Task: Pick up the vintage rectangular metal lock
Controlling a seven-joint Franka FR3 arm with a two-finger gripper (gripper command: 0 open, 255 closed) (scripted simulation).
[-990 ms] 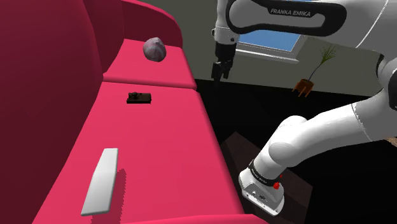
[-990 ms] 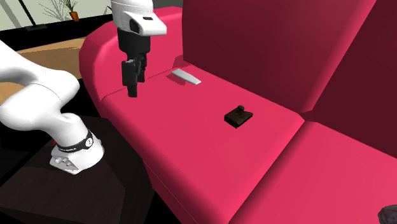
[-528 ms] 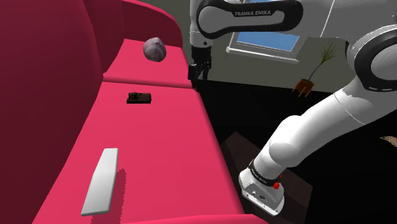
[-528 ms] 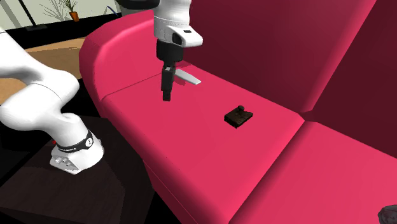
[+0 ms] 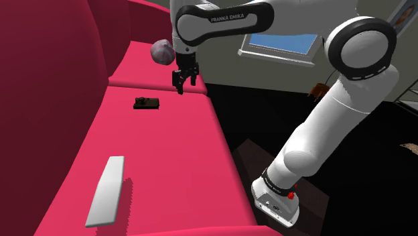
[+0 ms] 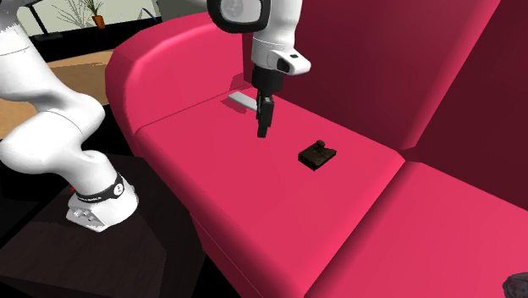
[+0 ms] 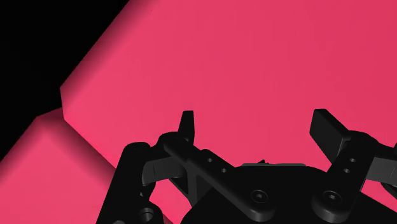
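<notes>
Shoulder view: the black tool hangs from the white arm over the front part of a red sofa, close to the seam between two seat cushions. Its two fingers stand spread, with nothing between them. The lock, a small, dark, flat rectangular body, lies on the near cushion just short of that seam, to the view's left of the tool and apart from it. Its surface detail is too small to make out. A pale grey flat slab lies lengthwise on the same cushion, well apart from the lock. A greyish-purple lumpy object sits on the far cushion, its right edge covered by the arm. A window shows behind the arm, partly cut by it.

Second exterior view: the tool points down above the seat, and the lock lies to its right with a small knob rising from its top. The tool covers one end of the grey slab. The lumpy object is cut off at the lower right corner.

Wrist view: the fingers of the tool stand wide apart over plain red upholstery. A black area borders the cushion edge.
</notes>
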